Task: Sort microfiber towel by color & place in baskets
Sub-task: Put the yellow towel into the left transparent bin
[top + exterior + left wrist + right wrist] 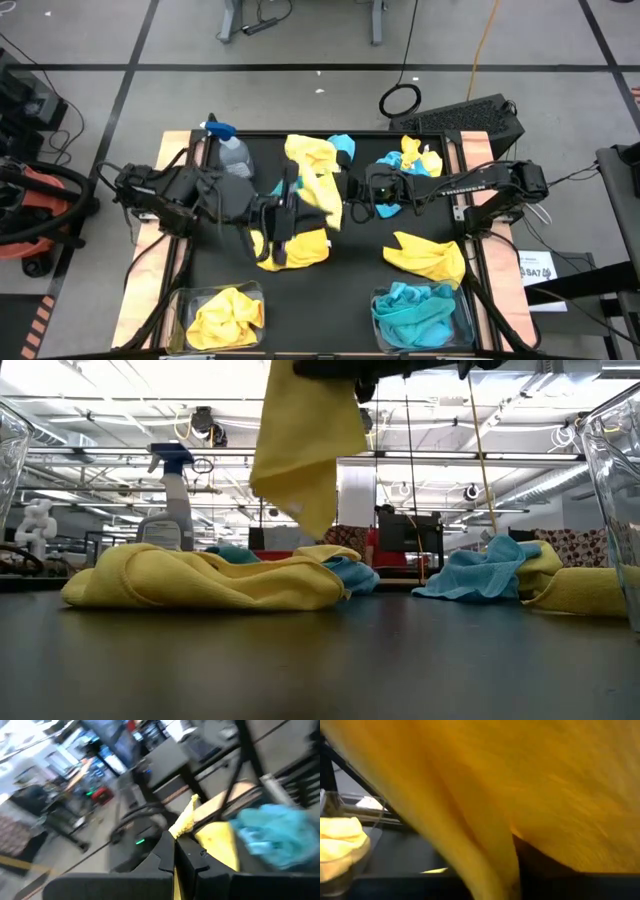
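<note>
A yellow microfiber towel (316, 178) hangs in the air over the table's middle, seen in the low view (305, 445) well above the surface. My left gripper (296, 200) comes in from the left and is shut on it. My right gripper (352, 190) reaches from the right to the towel's other side; yellow cloth (520, 780) fills its wrist view. More yellow (295, 248) (428, 255) and turquoise (341, 146) towels lie on the table. The near left basket (185, 300) holds a yellow towel, the near right basket (466, 322) turquoise ones. My left gripper pinches a bunched tip of the yellow towel (183, 822) between its two shut fingers, and the tip sticks out past the fingertips. The fingers come at it roughly level from the table's left. The towel hangs below, lifted clear of the table.
A clear spray bottle (228, 148) with a blue trigger stands at the far left. A mixed pile of yellow and turquoise cloths (410, 162) lies at the far right under my right arm. Bare black tabletop (350, 290) shows between the two baskets.
</note>
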